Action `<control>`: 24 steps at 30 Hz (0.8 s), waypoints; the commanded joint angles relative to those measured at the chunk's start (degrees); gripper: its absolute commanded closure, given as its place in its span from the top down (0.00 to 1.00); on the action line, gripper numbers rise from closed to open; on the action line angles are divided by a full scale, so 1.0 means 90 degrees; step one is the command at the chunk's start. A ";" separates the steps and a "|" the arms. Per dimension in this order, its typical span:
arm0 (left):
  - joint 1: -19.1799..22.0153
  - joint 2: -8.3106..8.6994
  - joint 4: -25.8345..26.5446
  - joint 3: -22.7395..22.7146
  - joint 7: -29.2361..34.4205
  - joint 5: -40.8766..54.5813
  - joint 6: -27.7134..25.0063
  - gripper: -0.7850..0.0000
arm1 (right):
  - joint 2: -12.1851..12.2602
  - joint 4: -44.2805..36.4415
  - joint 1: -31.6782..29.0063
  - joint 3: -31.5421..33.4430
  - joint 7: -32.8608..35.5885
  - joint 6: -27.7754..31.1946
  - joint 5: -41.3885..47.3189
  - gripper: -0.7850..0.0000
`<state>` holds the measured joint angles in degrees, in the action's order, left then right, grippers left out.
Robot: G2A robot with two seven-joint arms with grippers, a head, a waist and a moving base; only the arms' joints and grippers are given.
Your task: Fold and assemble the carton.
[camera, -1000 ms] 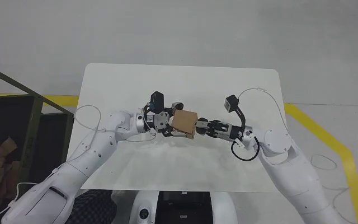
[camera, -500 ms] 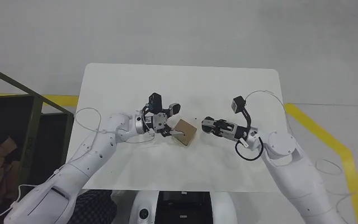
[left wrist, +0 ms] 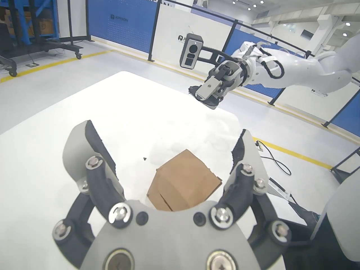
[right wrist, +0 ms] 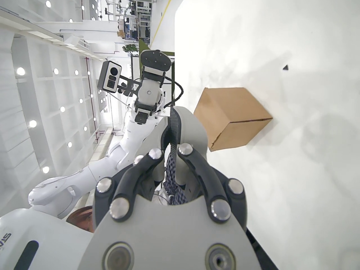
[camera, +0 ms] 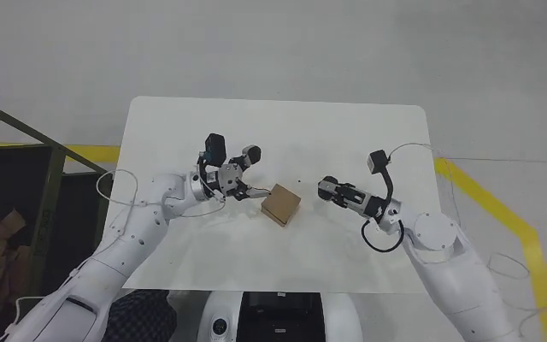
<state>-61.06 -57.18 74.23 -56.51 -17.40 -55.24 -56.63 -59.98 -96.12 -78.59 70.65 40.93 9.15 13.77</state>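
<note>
The brown carton (camera: 281,205) stands closed as a small box on the white table (camera: 342,128), with nothing touching it. My left gripper (camera: 251,173) hangs just to its left, open, the carton (left wrist: 184,181) lying a little beyond its spread fingers (left wrist: 92,139). My right gripper (camera: 325,188) is to the carton's right with a clear gap between them, and its jaws are shut with nothing held. From that wrist the carton (right wrist: 233,116) shows a seam along one edge, beyond the closed fingertips (right wrist: 172,113). The right gripper (left wrist: 206,96) hovers above the table's middle.
A small black mark (camera: 299,180) sits on the table just behind the carton. A dark green frame with cardboard inside (camera: 26,197) stands off the table's left side. Bare table surface surrounds the carton on all sides.
Both grippers held the carton between them a second ago. The right one let go and drew back right; then the left pulled back left, leaving the carton on the table.
</note>
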 commanded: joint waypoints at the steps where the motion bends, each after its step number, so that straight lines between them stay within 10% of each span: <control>1: -0.0062 0.0014 0.0058 -0.0117 0.0043 0.0132 0.0087 1.00 | 0.0023 -0.0011 -0.0130 0.0206 -0.0209 0.0232 -0.0107 0.00; 24: 0.0554 -0.0048 -0.0574 -0.0656 0.1050 0.0556 0.0678 1.00 | 0.0102 0.0773 0.0223 0.1481 -0.2180 0.0712 -0.2045 0.00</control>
<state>-56.37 -57.52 69.43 -62.50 -8.05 -50.14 -50.63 -59.09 -89.03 -76.81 83.67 22.23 16.26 -2.94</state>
